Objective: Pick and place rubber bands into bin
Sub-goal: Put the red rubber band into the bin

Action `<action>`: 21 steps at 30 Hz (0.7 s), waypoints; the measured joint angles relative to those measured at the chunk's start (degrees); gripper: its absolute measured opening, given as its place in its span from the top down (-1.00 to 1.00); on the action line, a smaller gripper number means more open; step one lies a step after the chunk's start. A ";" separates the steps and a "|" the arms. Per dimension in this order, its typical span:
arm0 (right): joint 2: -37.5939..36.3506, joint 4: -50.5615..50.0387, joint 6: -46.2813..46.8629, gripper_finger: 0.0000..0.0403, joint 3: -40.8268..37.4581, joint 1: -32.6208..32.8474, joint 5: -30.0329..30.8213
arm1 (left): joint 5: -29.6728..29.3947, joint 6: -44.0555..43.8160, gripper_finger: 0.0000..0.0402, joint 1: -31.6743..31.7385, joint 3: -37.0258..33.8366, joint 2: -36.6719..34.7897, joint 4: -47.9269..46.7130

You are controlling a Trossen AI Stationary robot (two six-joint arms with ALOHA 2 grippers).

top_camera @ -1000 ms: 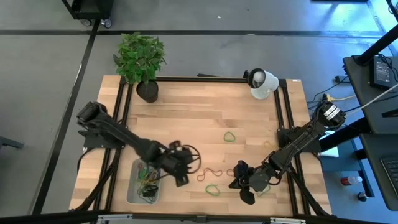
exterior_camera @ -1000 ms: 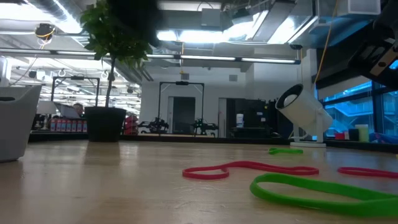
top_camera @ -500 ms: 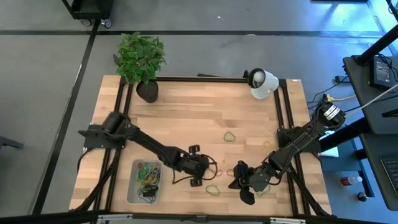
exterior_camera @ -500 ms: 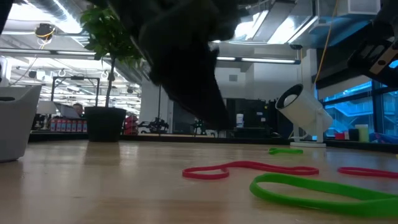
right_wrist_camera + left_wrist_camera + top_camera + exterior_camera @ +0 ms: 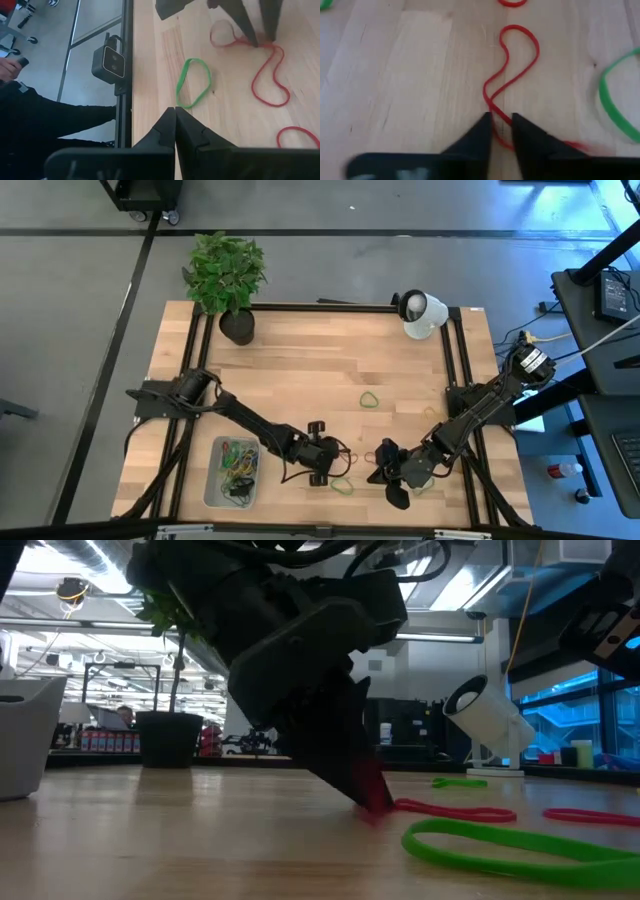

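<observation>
A long red rubber band point(image 5: 347, 456) lies in a figure-eight on the wood near the table's near edge, also plain in the left wrist view point(image 5: 520, 50). My left gripper point(image 5: 501, 122) is down at its left end point(image 5: 322, 468), open by a narrow gap, one strand running between the fingertips. A green band point(image 5: 342, 485) lies flat just nearer point(image 5: 194, 82). The pale tray point(image 5: 212, 480) at the near left holds several bands. My right gripper point(image 5: 373, 473) is shut point(image 5: 175, 112), right of the green band, touching nothing. My left gripper comes from above, slanting down, with its fingertips point(image 5: 485, 125) at the table on either side of one strand point(image 5: 495, 112) near the red band's left end. The band lies slack on the wood. Whether the fingers touch the strand I cannot tell.
A second red band point(image 5: 295, 135) and a green band point(image 5: 370, 398) lie farther right and farther back. A potted plant point(image 5: 237, 325) and a white lamp-like device point(image 5: 420, 312) stand at the far edge. Black frame rails run along both sides. A person's dark sleeve point(image 5: 40, 115) shows beyond the near edge.
My left gripper has moved from beside the tray toward the table's right and come down onto the left end of the long red band. The band's left loop is now under the fingers. My right arm has kept still.
</observation>
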 joint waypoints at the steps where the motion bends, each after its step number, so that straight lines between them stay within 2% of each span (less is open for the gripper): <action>1: 0.00 0.00 0.00 0.99 0.00 0.00 0.00 | 0.04 -0.02 0.79 -0.11 -0.01 0.03 0.20; 3: 0.00 0.01 0.00 0.99 0.00 0.00 0.00 | -0.03 -0.05 0.93 -0.39 -0.07 0.07 1.15; 5: 0.00 0.00 0.00 0.99 0.00 0.00 0.00 | 0.01 0.79 0.98 -0.58 -0.14 -0.02 2.19; 12: 0.00 -0.02 0.00 0.99 0.00 0.00 0.00 | 0.55 -1.20 0.99 -1.82 -0.56 -4.91 0.08; 21: 0.00 -0.18 -0.15 0.99 0.00 0.00 0.02 | -10.52 -2.14 0.99 -5.88 -0.33 -18.01 -8.37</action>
